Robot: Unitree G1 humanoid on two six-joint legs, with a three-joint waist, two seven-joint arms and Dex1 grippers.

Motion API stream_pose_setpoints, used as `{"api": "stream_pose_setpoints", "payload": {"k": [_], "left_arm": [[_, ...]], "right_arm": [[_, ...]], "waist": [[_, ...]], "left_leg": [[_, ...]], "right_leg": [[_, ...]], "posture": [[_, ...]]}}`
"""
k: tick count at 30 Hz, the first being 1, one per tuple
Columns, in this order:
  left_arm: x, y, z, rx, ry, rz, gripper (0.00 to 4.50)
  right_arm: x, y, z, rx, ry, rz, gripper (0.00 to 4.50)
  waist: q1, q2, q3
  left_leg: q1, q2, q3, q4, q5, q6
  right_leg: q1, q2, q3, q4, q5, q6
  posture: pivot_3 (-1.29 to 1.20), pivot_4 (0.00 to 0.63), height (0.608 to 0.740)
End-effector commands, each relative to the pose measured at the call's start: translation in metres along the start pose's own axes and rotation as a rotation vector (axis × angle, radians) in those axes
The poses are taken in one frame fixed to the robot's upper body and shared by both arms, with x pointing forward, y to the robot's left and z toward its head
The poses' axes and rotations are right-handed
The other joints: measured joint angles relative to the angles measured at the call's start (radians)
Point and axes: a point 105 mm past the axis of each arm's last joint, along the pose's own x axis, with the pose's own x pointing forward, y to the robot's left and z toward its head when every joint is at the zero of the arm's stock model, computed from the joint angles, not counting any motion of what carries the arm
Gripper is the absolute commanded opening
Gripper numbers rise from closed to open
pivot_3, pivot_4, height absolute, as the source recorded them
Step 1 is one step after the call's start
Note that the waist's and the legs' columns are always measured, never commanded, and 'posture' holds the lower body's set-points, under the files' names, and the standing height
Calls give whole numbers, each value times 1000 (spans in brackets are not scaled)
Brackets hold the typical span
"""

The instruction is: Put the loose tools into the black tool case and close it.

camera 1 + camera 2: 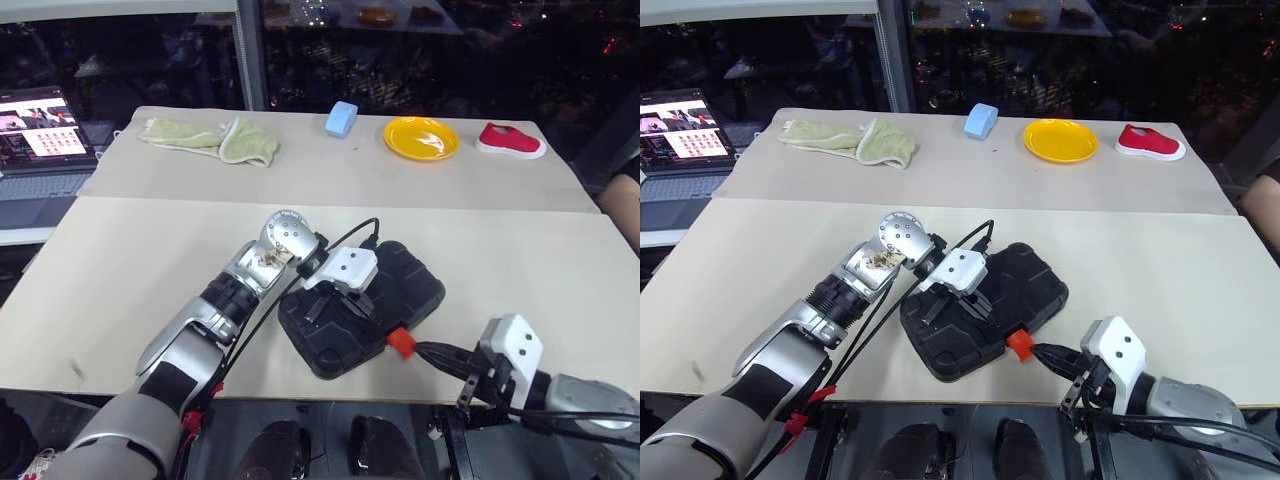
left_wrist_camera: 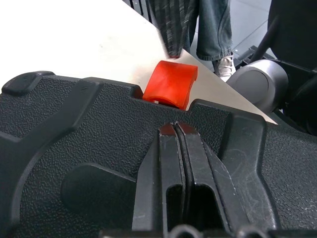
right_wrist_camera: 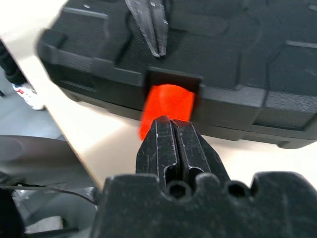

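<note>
A: The case (image 1: 365, 305) is seen lying shut at the near edge of the near table (image 1: 520, 260), turned at an angle, with its orange latch (image 1: 401, 343) hanging out past the front wall toward the robot. No loose tools are seen on the table, so they are judged to be inside already.

B: And what is made of the arms?

A: The left gripper (image 1: 335, 302) is laid flat on the lid, its two black fingers (image 2: 181, 163) pressed together with nothing between them. It is judged to be placed there so that the lid is held down and the case is kept from sliding while the latch is worked.

B: The right one?

A: The right gripper (image 1: 1045, 353) is brought in low from the table edge, its fingers (image 3: 171, 144) likewise closed on nothing, the tips set just at the latch. Whether contact is made cannot be told. Closed fingers are judged to be used as a single stiff pusher, since a small tab is more easily pressed home than pinched.

B: So what is left to be done?

A: Only the fastening, it is judged: the latch is seen swung outward, not flush in its notch.

B: Anything else worth noting?

A: On the far table, well apart, a towel (image 1: 215, 138), a yellow plate (image 1: 421, 138), a red shoe (image 1: 510, 140) and a blue block (image 1: 341, 118) are left untouched.
</note>
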Motion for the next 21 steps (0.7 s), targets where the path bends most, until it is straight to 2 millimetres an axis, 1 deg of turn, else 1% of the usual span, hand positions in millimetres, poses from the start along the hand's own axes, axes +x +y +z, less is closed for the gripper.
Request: {"api": "stream_pose_setpoints", "payload": {"k": [1, 9, 15, 21], "left_arm": [[3, -9, -23, -75, 85, -15, 73], [1, -5, -22, -77, 83, 4, 73], [0, -3, -20, -71, 82, 11, 73], [1, 1, -17, -62, 78, 21, 73]], "right_arm": [[2, -1, 5, -14, -12, 5, 0], [10, 4, -8, -2, 44, 41, 0], [16, 8, -23, 11, 85, 45, 0], [25, 0, -28, 23, 79, 1, 0]], "waist": [[0, 0, 0], [0, 0, 0], [0, 0, 0], [0, 0, 0]], "left_leg": [[0, 0, 0, 0, 0, 0], [-1, 0, 0, 0, 2, 3], [-1, 0, 0, 0, 1, 3], [-1, 0, 0, 0, 1, 3]], "right_leg": [[0, 0, 0, 0, 0, 0], [0, 0, 0, 0, 0, 1], [0, 0, 0, 0, 0, 1], [0, 0, 0, 0, 0, 1]], "posture": [[0, 150, 732], [0, 150, 732], [0, 150, 732], [0, 150, 732]]}}
